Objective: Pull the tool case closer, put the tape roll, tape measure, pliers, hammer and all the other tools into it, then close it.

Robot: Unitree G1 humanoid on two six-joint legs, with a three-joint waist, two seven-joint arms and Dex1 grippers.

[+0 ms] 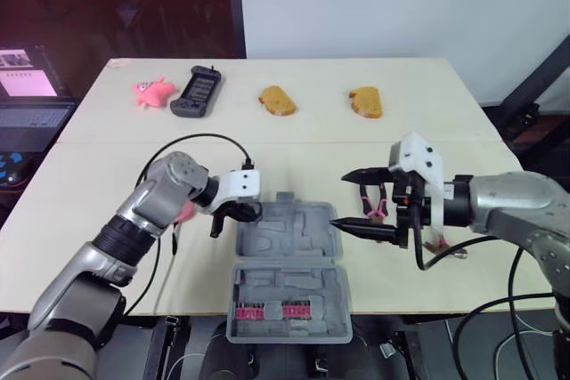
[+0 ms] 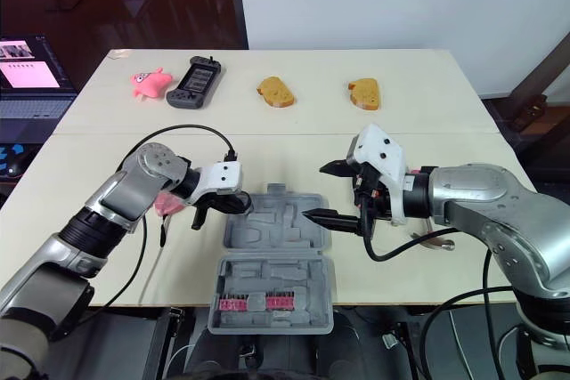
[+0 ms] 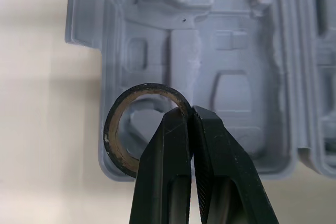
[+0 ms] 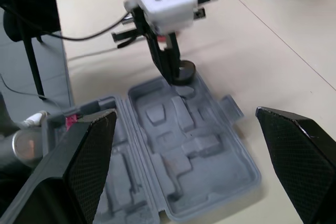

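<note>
The grey tool case (image 1: 287, 239) lies open near the table's front edge, its moulded tray empty. My left gripper (image 3: 190, 109) is shut on the rim of a black tape roll (image 3: 118, 129) and holds it just above the tray's left corner (image 4: 185, 72). My right gripper (image 1: 350, 199) hangs open over the tray's right side with nothing between its fingers. Pink-handled pliers (image 1: 374, 202) lie on the table just behind it. A pink-handled item (image 1: 184, 211) is partly hidden under my left wrist. A metal tool (image 2: 429, 239) pokes out below my right forearm.
The case's lid (image 1: 289, 327) overhangs the front edge and holds a row of red bits. Along the far side sit a pink toy (image 1: 153, 91), a black controller (image 1: 198, 91) and two bread pieces (image 1: 277, 101) (image 1: 366, 101). A laptop (image 1: 31, 100) stands off the left edge.
</note>
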